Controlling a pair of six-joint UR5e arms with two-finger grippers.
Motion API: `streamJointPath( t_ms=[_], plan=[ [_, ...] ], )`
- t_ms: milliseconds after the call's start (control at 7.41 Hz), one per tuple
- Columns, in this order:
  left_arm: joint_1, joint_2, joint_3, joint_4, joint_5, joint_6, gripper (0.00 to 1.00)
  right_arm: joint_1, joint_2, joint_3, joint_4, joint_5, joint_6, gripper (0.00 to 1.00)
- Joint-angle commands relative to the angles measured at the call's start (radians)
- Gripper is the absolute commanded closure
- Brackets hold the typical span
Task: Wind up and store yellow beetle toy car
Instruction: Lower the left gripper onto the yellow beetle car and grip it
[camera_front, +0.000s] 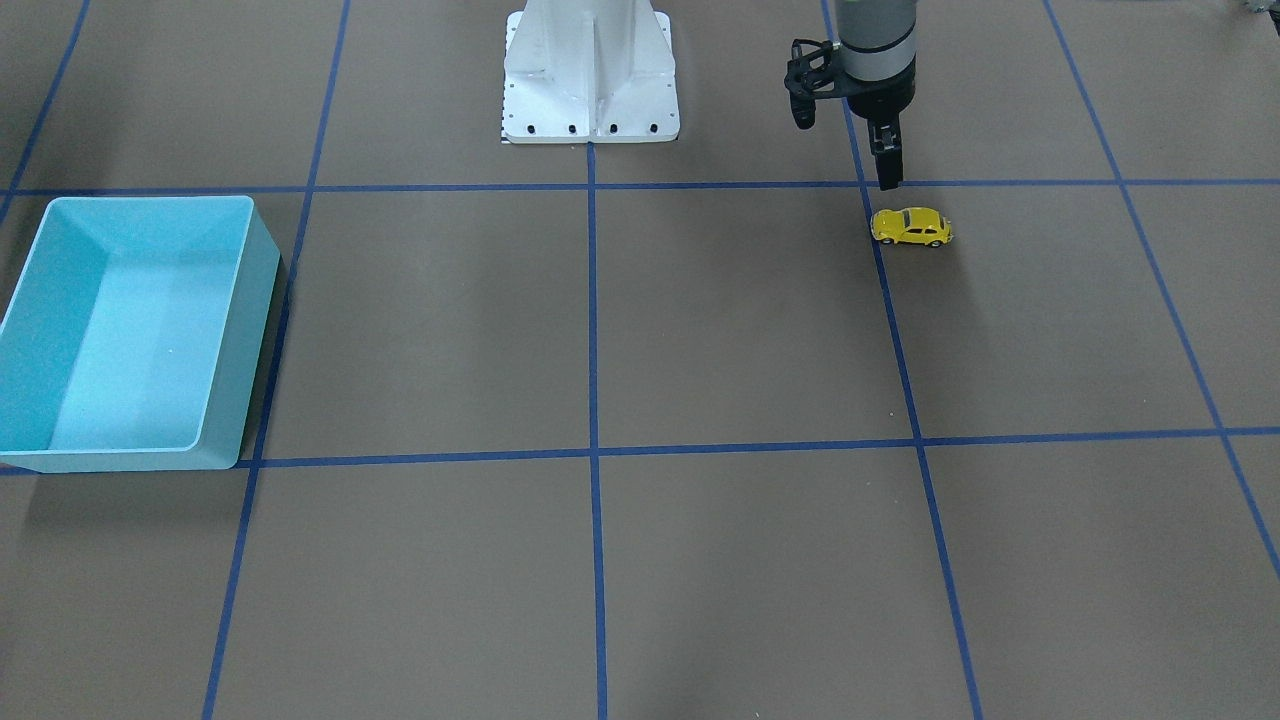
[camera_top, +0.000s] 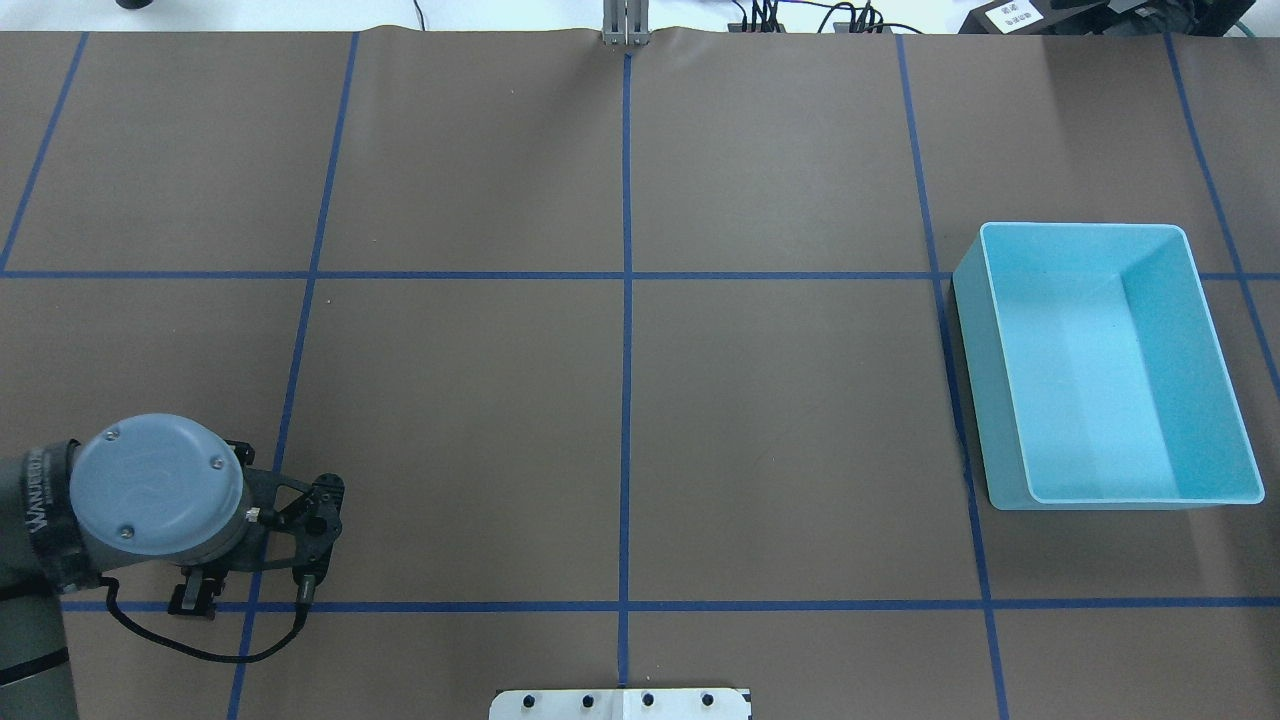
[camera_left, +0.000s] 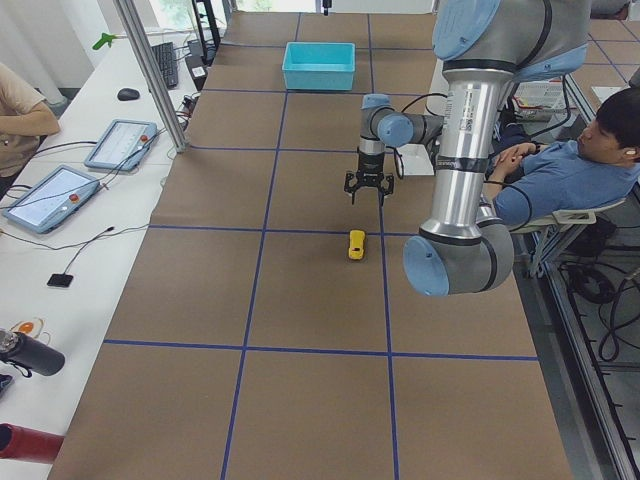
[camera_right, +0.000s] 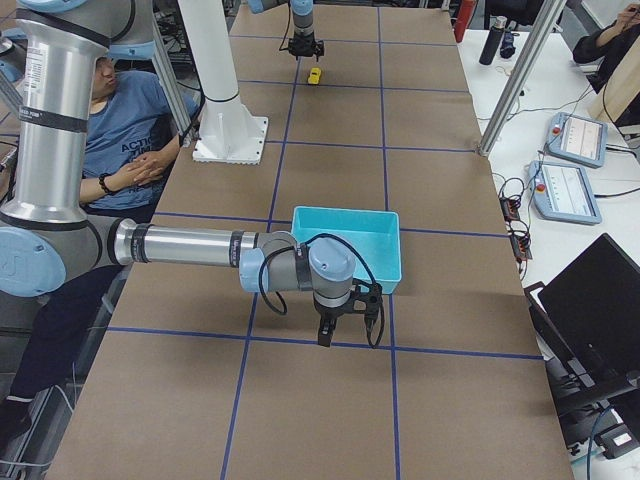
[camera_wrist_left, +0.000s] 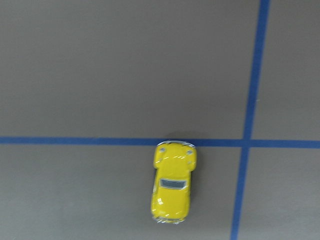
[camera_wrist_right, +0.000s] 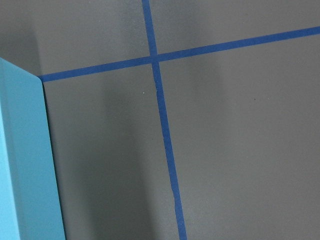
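Brown counter (camera_front: 700, 330), blue tape grid (camera_front: 592, 300); turquoise bin (camera_front: 240, 330) sat well apart from yellow beetle toy car (camera_front: 910, 227). Left hand (camera_front: 887, 178) hung wide near car; right hand (camera_right: 345, 338) beside bin, wide open and empty.

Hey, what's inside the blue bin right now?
Only its bare floor shows inside the bin; nothing is in it. The toy car sits on the table, far off. No part of the inside is covered.
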Motion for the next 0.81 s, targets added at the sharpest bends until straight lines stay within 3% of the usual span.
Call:
streamJointPath(
  t_ms=[0, 675],
  plan=[
    [0.026, -0.016, 0.057, 0.008, 0.073, 0.002, 0.06, -0.001, -0.002, 0.000, 0.001, -0.004, 0.001, 0.00],
    [0.042, -0.007, 0.129, -0.063, 0.168, -0.030, 0.06, -0.001, -0.002, -0.014, -0.002, -0.008, 0.000, 0.00]
  ],
)
